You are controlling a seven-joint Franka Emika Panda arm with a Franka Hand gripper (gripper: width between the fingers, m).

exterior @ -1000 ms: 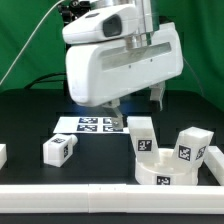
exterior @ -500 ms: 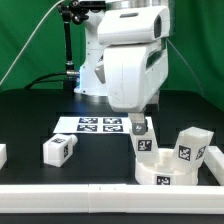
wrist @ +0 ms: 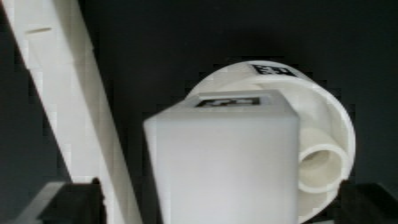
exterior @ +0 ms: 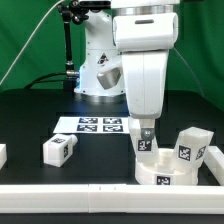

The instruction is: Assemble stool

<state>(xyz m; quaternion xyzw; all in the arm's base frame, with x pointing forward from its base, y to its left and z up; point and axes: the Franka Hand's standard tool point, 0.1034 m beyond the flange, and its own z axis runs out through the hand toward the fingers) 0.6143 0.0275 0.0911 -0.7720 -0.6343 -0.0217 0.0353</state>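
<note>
The stool's round white seat lies low at the front on the exterior view's right. In its left side stands a chunky white leg with a tag. My gripper hangs straight over that leg, open, with its dark fingers down around the leg's top. The wrist view shows the leg between the jaws of the gripper, with dark gaps on both sides, and the seat beyond it. Another leg stands by the seat, and a third lies further to the exterior view's left.
The marker board lies flat behind the parts. A long white bar edges the table's front and also runs beside the leg as the bar. A white piece shows at the far left edge. The robot's base stands at the back.
The arm has swung toward the exterior view's right and the wrist has turned. The gripper has come down over the leg in the seat's left side, still open.
</note>
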